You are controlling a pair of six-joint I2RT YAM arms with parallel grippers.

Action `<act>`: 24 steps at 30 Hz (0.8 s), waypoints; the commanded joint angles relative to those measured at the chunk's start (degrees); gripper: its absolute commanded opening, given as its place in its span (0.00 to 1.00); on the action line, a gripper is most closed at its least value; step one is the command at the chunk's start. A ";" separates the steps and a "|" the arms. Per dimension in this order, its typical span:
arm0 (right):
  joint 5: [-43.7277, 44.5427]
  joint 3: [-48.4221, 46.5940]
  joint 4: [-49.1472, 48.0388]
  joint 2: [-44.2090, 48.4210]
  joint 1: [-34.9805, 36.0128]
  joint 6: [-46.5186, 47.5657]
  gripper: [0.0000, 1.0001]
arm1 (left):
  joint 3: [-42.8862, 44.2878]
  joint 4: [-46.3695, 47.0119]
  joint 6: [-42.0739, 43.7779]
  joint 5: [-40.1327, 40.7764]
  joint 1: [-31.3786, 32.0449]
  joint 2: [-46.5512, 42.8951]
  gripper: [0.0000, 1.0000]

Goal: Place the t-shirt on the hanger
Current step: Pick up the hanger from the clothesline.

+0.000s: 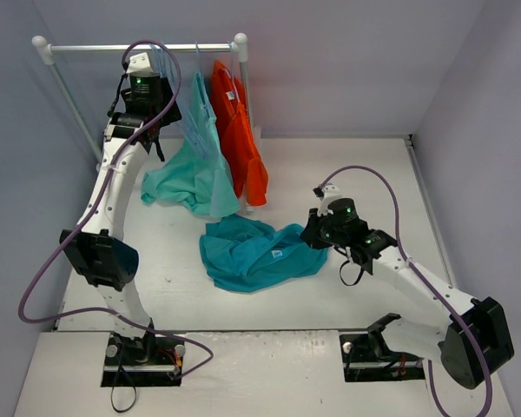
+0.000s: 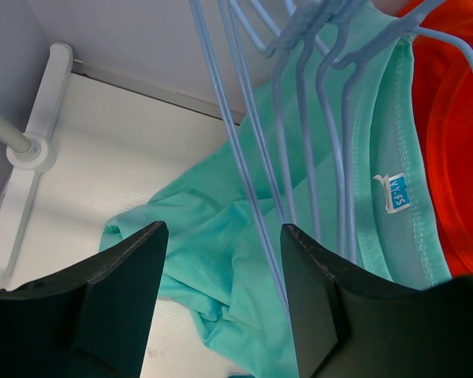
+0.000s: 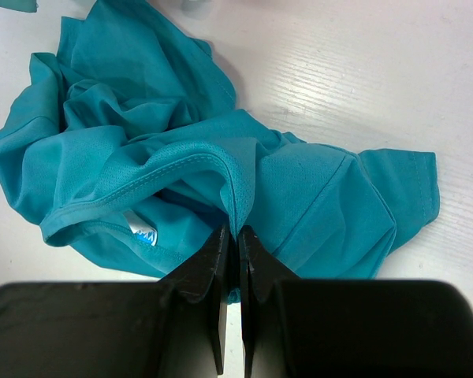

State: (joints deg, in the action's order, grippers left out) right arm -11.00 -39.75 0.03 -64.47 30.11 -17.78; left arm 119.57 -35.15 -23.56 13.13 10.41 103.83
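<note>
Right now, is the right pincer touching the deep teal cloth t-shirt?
Touching. The right wrist view shows the right pincer shut on a fold of the deep teal cloth t-shirt at its collar.

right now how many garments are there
3: teal t-shirt crumpled on the table, mint shirt and orange shirt hanging on the rail; others could hide behind.

Two slim white-shelled arms, left (image 1: 108, 187) and right (image 1: 417, 282), with bulky black joint housings; each wrist block shows a small green light (image 1: 139, 82). A loose purple-grey cable (image 1: 362, 167) loops along each arm (thin black wires at the wrists too). Black base plates (image 1: 143, 369); matte black wedge-shaped fingers (image 2: 114, 307).
</note>
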 commanded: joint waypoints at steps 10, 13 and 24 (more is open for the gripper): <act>-0.51 -0.16 -2.62 1.84 0.48 0.29 0.00 | -0.80 6.82 -3.63 0.92 -0.22 -3.70 0.55; -0.60 -0.16 -2.63 1.80 0.44 0.29 0.00 | -2.50 8.17 -3.29 1.33 -0.22 -4.69 0.55; -0.67 -0.24 -2.60 1.89 0.48 0.22 0.00 | -2.41 8.19 -4.40 1.13 -0.22 -3.13 0.55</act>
State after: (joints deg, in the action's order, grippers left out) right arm -11.00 -39.75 0.02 -63.95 30.11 -17.78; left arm 116.03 -31.54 -26.43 13.54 10.41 103.24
